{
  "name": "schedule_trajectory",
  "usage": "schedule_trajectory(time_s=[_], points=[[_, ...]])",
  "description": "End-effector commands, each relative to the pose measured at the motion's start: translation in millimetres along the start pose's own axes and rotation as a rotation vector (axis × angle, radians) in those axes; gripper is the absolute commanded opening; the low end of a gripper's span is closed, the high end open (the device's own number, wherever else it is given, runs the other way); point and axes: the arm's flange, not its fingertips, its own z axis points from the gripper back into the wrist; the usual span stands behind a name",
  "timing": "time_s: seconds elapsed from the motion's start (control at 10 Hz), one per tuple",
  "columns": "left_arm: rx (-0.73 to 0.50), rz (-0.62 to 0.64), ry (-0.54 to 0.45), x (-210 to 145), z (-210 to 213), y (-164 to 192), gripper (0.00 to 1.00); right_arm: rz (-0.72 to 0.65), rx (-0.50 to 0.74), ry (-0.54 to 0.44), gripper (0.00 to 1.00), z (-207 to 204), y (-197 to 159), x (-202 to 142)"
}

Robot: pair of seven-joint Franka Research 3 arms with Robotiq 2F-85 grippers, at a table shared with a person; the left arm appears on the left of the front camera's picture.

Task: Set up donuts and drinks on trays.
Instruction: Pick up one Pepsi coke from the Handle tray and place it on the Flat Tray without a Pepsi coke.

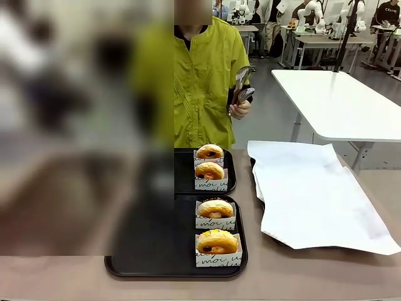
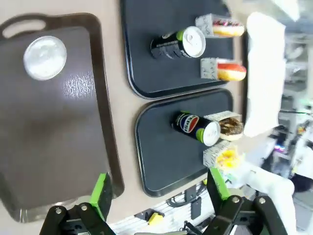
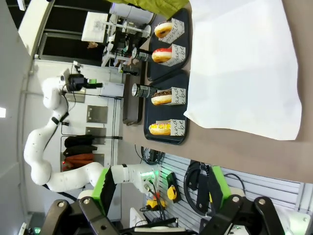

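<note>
your left gripper (image 2: 159,193) hangs high over the desk (image 2: 124,127), fingers spread and empty. one drink can (image 2: 198,128) stands on the nearer black tray (image 2: 156,156) just ahead of them, donuts (image 2: 230,128) beyond it. your right gripper (image 3: 161,188) is also spread, farther off, so the left arm looks nearer.

Person in yellow-green shirt (image 1: 203,88) stands upper centre of front view, behind counter (image 1: 301,273), metal tongs (image 1: 242,84) raised upright beside shirt. Large white paper sheet (image 1: 313,194) covers right half of counter, creased, edges overhanging dark thing beneath. Second white table (image 1: 341,103) upper right, well apart. Long glossy brown tray (image 2: 54,122) fills left side of left wrist view, silver-topped drink can (image 2: 45,58) at upper left on it.
</note>
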Motion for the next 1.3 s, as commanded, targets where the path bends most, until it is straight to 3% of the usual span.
schedule_trajectory(time_s=[0.0,0.2,0.3,0.4,0.5,0.6,1.2], points=[[-0.256,-0.04,-0.081,-17.6,1.2,48.8,1.0,0.016,0.02,-0.002,1.0,-1.2,-0.6,0.1],[-0.579,-0.031,-0.094,-18.5,32.0,99.5,1.0,0.016,0.02,-0.002,1.0,-1.2,-0.6,0.1],[-0.645,-0.011,-0.107,-26.1,38.6,120.5,1.0,0.016,0.02,-0.002,1.0,-1.2,-0.6,0.1],[-0.673,0.008,-0.108,-30.5,37.5,134.1,1.0,0.016,0.02,-0.002,1.0,-1.2,-0.6,0.1],[-0.639,0.016,-0.087,-27.3,32.3,134.1,1.0,0.016,0.02,-0.002,1.0,-1.2,-0.6,0.1],[-0.634,-0.003,-0.147,-38.6,41.2,124.6,1.0,0.016,0.02,-0.002,1.0,-1.2,-0.6,0.1],[-0.64,-0.006,-0.127,-37.5,39.5,124.8,1.0,0.016,0.02,-0.002,1.0,-1.2,-0.6,0.1]])
